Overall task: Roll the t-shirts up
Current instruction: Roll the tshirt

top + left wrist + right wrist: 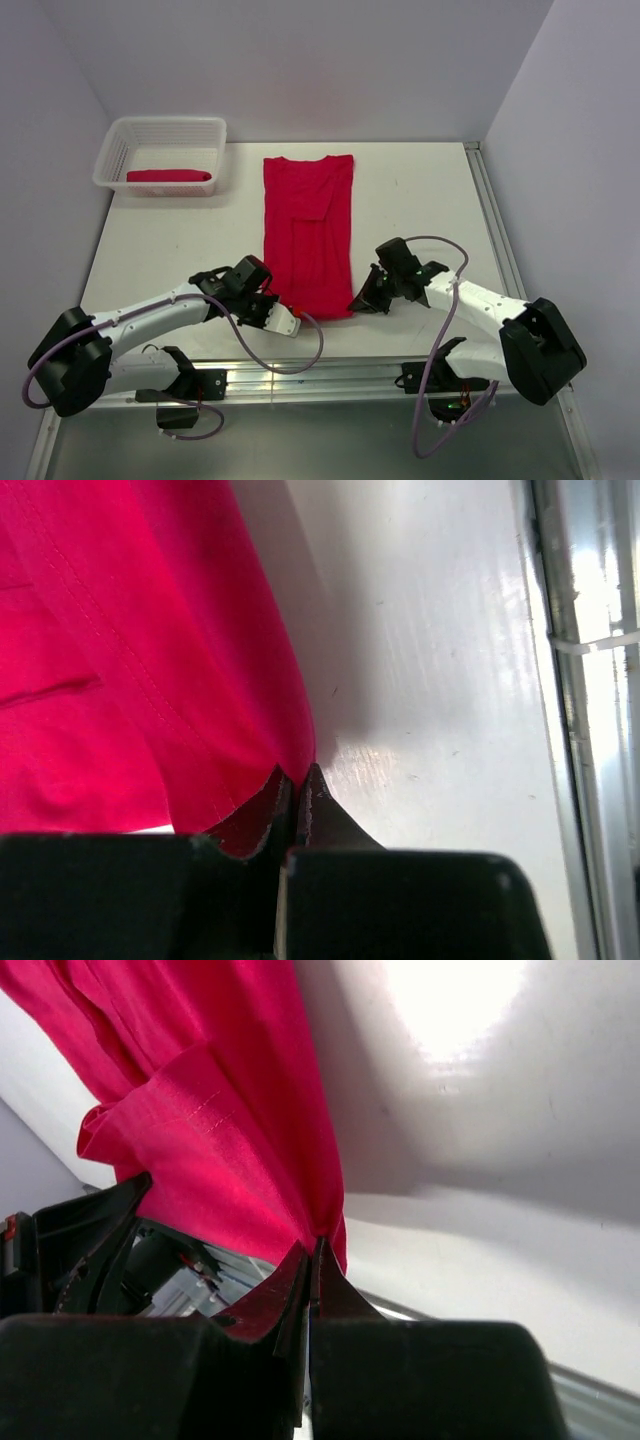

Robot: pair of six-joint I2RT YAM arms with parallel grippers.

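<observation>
T-shirt [308, 235] hem corners clamped by left end effector [299, 777] and right end effector [316, 1250]; basket [160, 122] holds another t-shirt [168, 176].

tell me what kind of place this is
Probably a robot lab test bench, not a home: a white table boxed in by blank walls, a left arm and right arm mounted at a metal rail, one red t-shirt laid out flat.

arms [150, 310]: white links, black joints | cables [275, 370]: lilac (looping loose) | fingers [335, 825]: black
</observation>
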